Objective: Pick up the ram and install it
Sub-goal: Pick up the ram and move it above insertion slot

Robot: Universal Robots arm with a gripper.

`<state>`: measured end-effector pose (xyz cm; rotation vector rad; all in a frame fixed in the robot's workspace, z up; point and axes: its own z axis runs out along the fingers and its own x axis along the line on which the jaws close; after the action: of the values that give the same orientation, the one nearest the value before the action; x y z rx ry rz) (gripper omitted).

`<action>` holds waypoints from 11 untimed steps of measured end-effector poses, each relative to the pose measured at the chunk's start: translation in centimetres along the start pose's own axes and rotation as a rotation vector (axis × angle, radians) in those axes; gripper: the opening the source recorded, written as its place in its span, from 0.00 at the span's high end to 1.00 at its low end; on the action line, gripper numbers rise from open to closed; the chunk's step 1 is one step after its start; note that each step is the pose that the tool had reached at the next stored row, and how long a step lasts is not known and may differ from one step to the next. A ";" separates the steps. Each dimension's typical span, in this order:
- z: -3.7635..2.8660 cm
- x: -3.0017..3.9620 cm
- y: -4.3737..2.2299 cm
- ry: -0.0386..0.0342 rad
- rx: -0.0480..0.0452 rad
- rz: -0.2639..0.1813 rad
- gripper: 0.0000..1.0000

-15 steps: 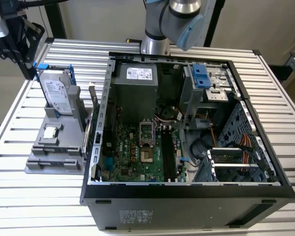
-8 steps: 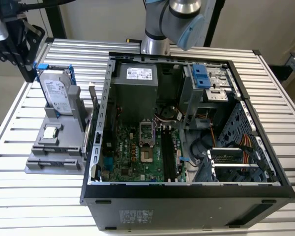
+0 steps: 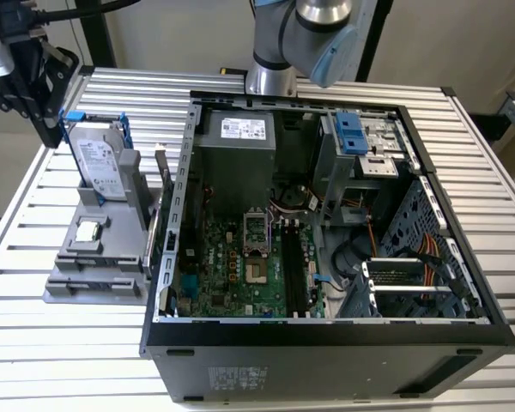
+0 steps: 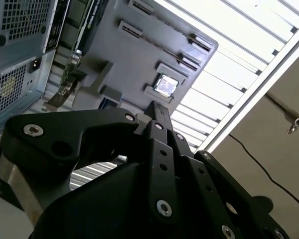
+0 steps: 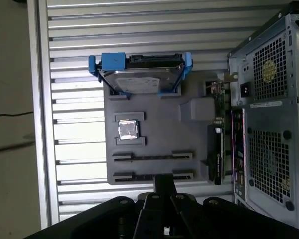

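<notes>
Up at the exterior view's left, the black metal gripper (image 3: 50, 129) with its bolted, angular linkages is hanging near a moulded grey plastic fixture (image 3: 77, 257) that is lying on the ribbed aluminium table (image 3: 34, 343). In both wrist views its fingertips (image 5: 164, 180) (image 4: 158, 110) are meeting as one narrow dark block, with no gap showing and nothing clamped between them. The thin, flat, dark circuit-board ram sticks are standing on their long edges in the slotted holders at the end of the fixture away from the hard drive, off to one side of the perforated steel rear panel of the dark grey computer case (image 5: 269, 124), and well apart from the gripper. A silver box-shaped hard drive with bright blue plastic rails (image 3: 99, 159) is sitting upright at one end of the fixture, and a small square silver processor chip (image 3: 87, 230) is resting flat in a shallow recess near the middle. The case is lying on its side with its panel off, exposing a green motherboard (image 3: 232, 266) whose long black slots (image 3: 293, 266) are running side by side and standing unfilled.
</notes>
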<state>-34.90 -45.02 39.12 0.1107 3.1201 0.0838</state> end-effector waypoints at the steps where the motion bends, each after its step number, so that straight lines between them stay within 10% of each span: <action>1: -0.01 -0.02 -0.04 0.0000 0.0001 0.000 1.00; 11: -0.02 -0.31 -0.56 0.0000 0.0000 0.000 1.00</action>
<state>-34.63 -45.60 39.12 0.1107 3.1201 0.0838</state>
